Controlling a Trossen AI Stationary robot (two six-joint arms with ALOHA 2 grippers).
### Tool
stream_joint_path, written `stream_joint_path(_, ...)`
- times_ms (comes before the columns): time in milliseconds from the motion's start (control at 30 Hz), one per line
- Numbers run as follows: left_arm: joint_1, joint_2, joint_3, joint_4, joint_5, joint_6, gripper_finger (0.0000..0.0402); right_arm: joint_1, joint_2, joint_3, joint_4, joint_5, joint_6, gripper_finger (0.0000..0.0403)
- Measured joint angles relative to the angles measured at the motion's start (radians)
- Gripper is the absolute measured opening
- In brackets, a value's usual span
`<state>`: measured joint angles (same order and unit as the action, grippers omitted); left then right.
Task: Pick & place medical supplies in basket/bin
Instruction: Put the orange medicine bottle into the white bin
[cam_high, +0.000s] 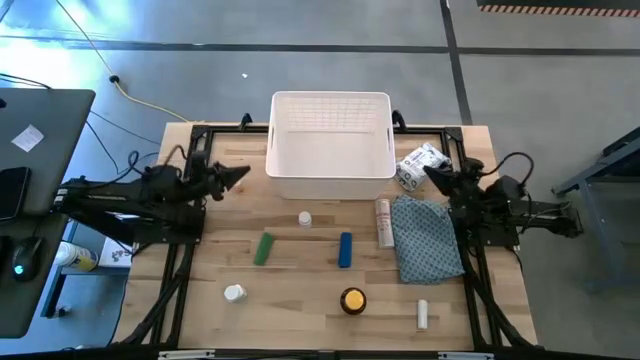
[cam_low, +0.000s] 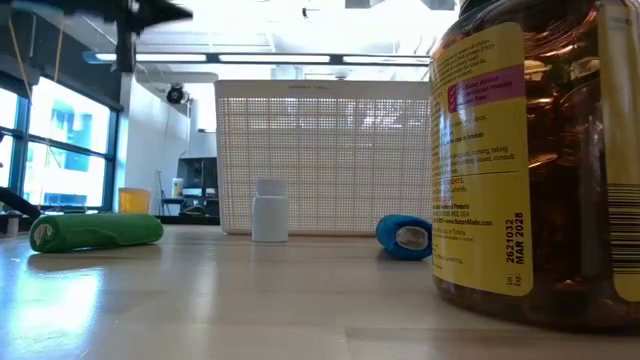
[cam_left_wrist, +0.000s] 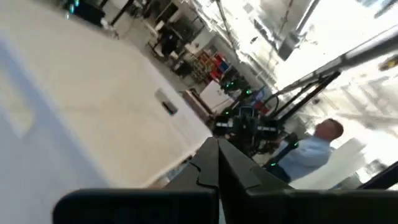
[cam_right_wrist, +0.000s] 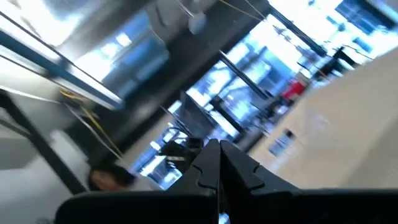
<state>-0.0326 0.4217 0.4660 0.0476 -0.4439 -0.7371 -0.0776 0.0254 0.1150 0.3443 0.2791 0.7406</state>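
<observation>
The white bin (cam_high: 330, 186) stands at the table's far middle; its lattice wall (cam_low: 325, 155) shows in the low view. On the wood lie a small white bottle (cam_high: 305, 219), a green piece (cam_high: 264, 248), a blue piece (cam_high: 345, 250), a white tube (cam_high: 383, 222), an amber bottle with a yellow cap (cam_high: 353, 300), another white bottle (cam_high: 234, 293), a short tube (cam_high: 422, 314) and a crinkly packet (cam_high: 420, 165). My left gripper (cam_high: 242, 175) hovers shut left of the bin, holding nothing. My right gripper (cam_high: 432, 172) hovers shut right of the bin, beside the packet.
A blue-grey patterned cloth (cam_high: 428, 238) lies at the right, beside the white tube. The amber bottle (cam_low: 530, 160) fills the right of the low view. A desk with a laptop (cam_high: 30, 140) stands left of the table. A person in a light shirt (cam_left_wrist: 308, 152) is beyond the table.
</observation>
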Motion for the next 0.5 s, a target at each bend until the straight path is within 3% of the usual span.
stream_joint_path(100, 0.000, 0.087, 0.145, -0.128, -0.005, 0.093, 0.0026, 0.000, 0.004, 0.031, 0.015, -0.004, -0.014, 0.0000)
stream_joint_path(200, 0.000, 0.187, 0.310, -0.341, -0.039, 0.132, 0.0051, 0.000, 0.030, 0.096, 0.012, -0.016, -0.077, 0.0000)
stream_joint_path(367, 0.001, 0.352, 0.584, -0.629, -0.152, 0.121, 0.0149, 0.000, 0.127, 0.266, -0.069, -0.033, -0.193, 0.0000)
stream_joint_path(500, 0.001, 0.461, 0.794, -0.801, -0.173, 0.173, 0.0227, 0.000, 0.242, 0.427, -0.208, -0.036, -0.275, 0.0000)
